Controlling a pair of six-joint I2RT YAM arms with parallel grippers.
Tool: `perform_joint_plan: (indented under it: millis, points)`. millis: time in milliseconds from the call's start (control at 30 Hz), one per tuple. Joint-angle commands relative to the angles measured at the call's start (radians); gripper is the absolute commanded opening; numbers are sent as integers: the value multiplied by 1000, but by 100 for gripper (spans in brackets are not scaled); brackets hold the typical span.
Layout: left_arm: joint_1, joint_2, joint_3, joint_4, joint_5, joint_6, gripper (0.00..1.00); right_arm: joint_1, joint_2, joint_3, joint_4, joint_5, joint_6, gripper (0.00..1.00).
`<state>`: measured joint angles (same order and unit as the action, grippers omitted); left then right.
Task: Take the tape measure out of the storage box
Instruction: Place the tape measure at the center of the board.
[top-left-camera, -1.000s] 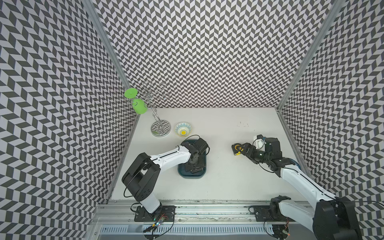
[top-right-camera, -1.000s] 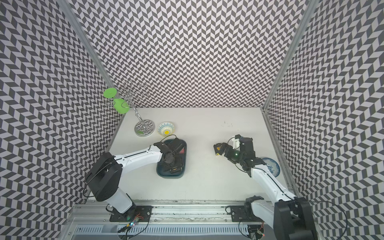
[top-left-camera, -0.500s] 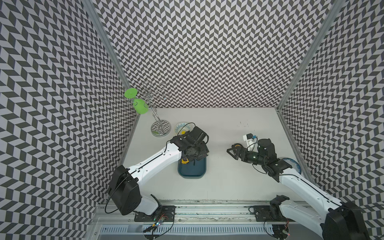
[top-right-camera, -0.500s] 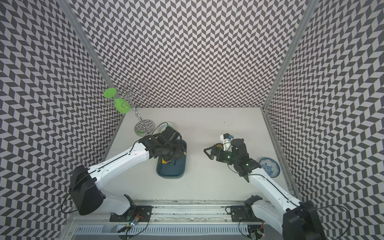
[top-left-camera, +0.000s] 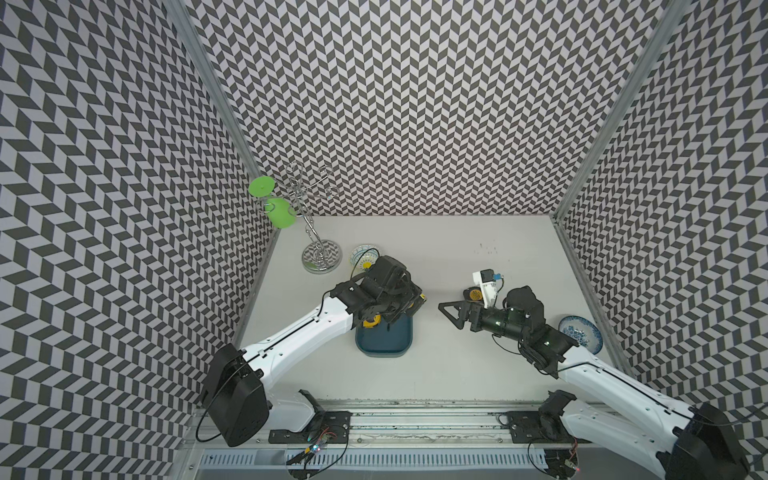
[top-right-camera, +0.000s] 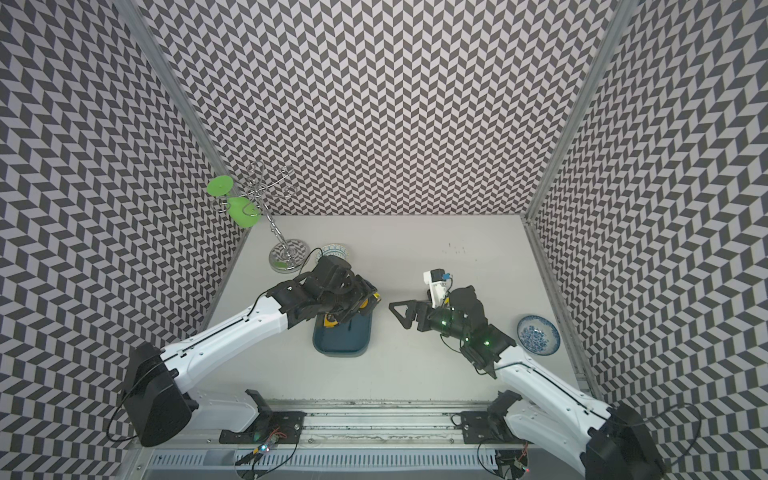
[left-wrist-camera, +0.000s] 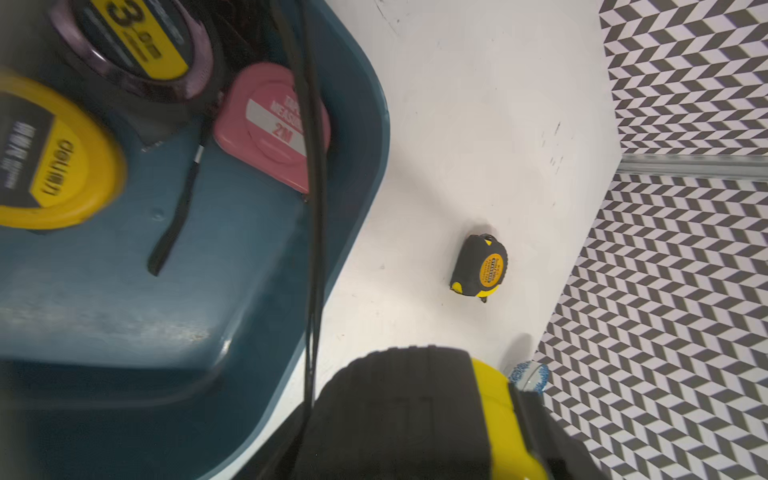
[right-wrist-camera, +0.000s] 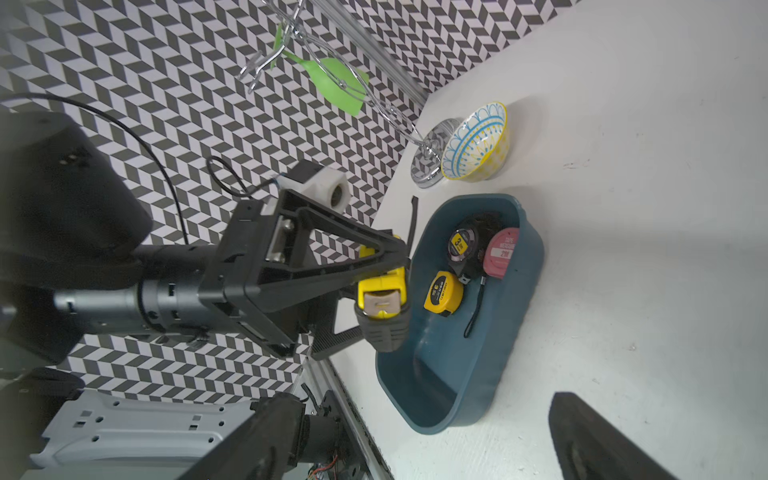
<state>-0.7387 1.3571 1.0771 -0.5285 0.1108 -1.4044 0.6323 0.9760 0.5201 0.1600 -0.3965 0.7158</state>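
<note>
left gripper (right-wrist-camera: 380, 286) clamped on a yellow-black tape measure (right-wrist-camera: 382, 316). It's held above the rim of the storage box (top-left-camera: 384, 345), over the box's upper-right corner in both top views. Box sits lower centre of frame. Inside it: yellow tape (right-wrist-camera: 443, 293), black tape marked 3 (right-wrist-camera: 463, 245), pink tape marked 2M (right-wrist-camera: 500, 253). right gripper (top-left-camera: 449, 315) jaws spread wide, empty, mid-frame right of the box. loose black-yellow tape (left-wrist-camera: 480, 266) lies on the table (top-left-camera: 457, 374), just above the right gripper in frame.
</note>
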Motion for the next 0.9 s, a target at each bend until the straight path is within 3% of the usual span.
perform_joint_plan:
  millis: [0,500,700,867]
  points:
    - [4,-47,-23,150,57,-80,0,31,29,15,109,45,-1,99]
    - [-5,-58,-44,217,97,-145,0,100,191,95,198,76,-15,85]
    - [-7,-53,-44,236,110,-151,0,106,257,134,224,79,-20,70]
    - [-7,-53,-49,251,116,-155,0,107,278,147,230,81,-18,47]
